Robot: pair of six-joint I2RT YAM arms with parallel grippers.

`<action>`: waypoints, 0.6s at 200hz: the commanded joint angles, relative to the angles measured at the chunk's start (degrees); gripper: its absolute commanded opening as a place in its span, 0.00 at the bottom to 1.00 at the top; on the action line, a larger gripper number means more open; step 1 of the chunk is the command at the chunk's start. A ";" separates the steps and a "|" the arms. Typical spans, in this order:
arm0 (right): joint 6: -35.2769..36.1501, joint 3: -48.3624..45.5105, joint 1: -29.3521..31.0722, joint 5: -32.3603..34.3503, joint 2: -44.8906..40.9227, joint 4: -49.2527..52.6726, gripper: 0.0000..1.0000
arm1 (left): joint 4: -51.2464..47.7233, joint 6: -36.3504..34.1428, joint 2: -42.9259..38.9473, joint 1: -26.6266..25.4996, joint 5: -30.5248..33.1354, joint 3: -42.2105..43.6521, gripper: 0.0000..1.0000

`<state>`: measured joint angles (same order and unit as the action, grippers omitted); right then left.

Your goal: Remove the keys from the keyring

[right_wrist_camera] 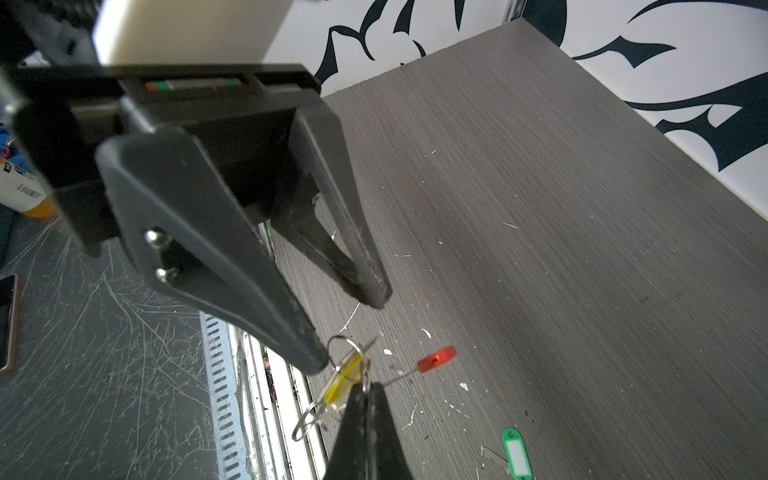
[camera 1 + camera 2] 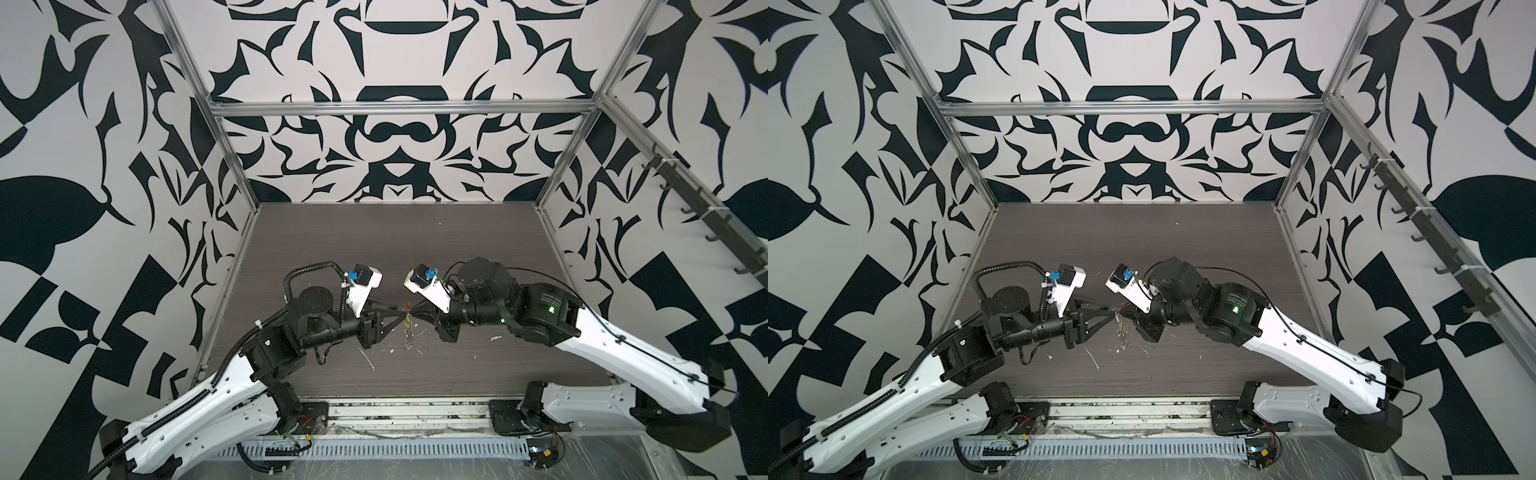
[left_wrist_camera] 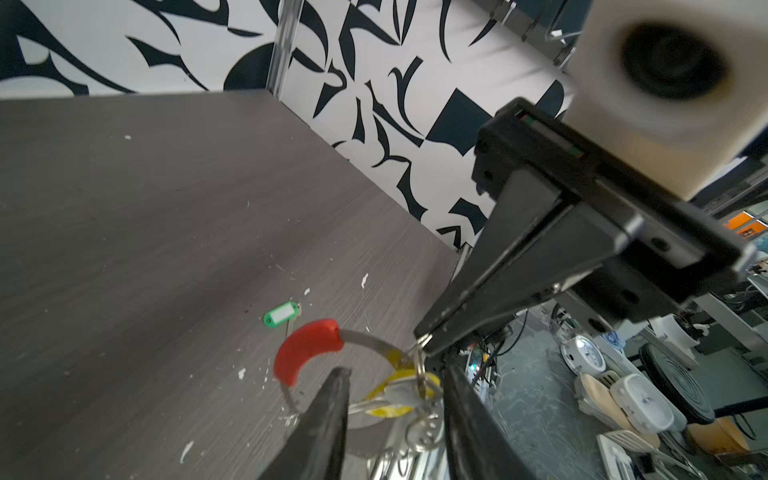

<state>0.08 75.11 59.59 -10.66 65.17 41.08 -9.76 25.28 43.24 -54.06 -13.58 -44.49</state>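
Your left gripper (image 3: pixel 395 376) has its jaws partly open, one on either side of the yellow-tagged key (image 3: pixel 386 411), gripping nothing. That key hangs on the keyring (image 3: pixel 309 353), held above the surface (image 3: pixel 145 228). Your right gripper (image 1: pixel 365 390) has its jaws pinched tight on the keyring's wire. The green-tagged key (image 3: pixel 281 313) lies loose below.

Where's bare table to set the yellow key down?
The far half of the table, up to the back wall, is bare; so is the front strip between the arm bases, flecks aside. Crowded: the middle, where left gripper and right gripper meet at the keyring, with the green-tagged key lying nearby.
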 commanded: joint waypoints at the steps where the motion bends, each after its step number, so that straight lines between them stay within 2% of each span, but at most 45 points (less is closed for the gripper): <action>1: 0.67 2.41 0.15 0.55 -1.10 -2.12 0.00 | -3.12 1.50 -0.29 -0.16 -2.13 -2.71 0.38; 47: 0.89 2.16 0.78 0.06 -0.75 -2.93 0.00 | -0.77 1.88 0.08 -0.17 -3.00 -2.42 0.27; 103: 0.89 0.74 1.31 -0.38 -1.63 -5.17 0.00 | -0.61 2.30 1.24 -0.17 -2.65 -2.97 0.00; 120: 1.06 -1.44 1.32 -0.31 -3.32 -7.81 0.00 | -1.84 3.42 0.58 -0.09 -0.37 -3.17 0.00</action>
<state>0.27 74.85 60.47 -10.28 65.01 40.10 -10.76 27.33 44.62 -54.08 -16.05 -45.89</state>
